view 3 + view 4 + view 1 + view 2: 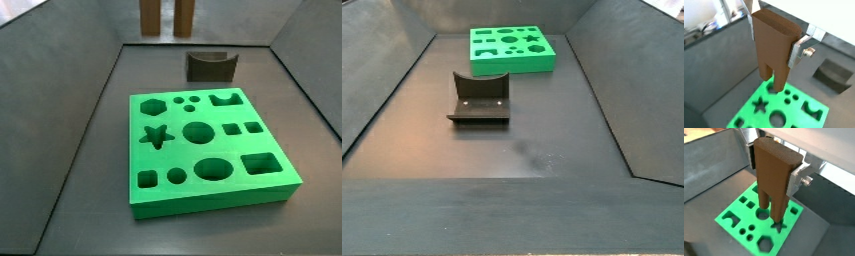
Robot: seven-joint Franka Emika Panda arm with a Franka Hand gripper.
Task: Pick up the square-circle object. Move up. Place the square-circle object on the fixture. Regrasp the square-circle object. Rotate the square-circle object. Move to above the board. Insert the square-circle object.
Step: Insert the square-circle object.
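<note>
The square-circle object (771,30), a slim reddish-brown block, hangs upright with its two prongs pointing down. My gripper (773,49) is shut on its upper part, a silver finger (795,54) on each narrow side; it also shows in a wrist view (773,173). The prong tips hover above the green board (745,114), apart from it, in both wrist views (791,215). In a side view only the two prongs (151,14) show, high above the board (214,200). The fixture (210,66) stands empty beyond the board.
Dark grey walls enclose the floor. The fixture (478,100) sits mid-floor, the board (509,64) beyond it near the far wall. The fixture also shows beside the gripper in a wrist view (832,74). The gripper is out of one side view.
</note>
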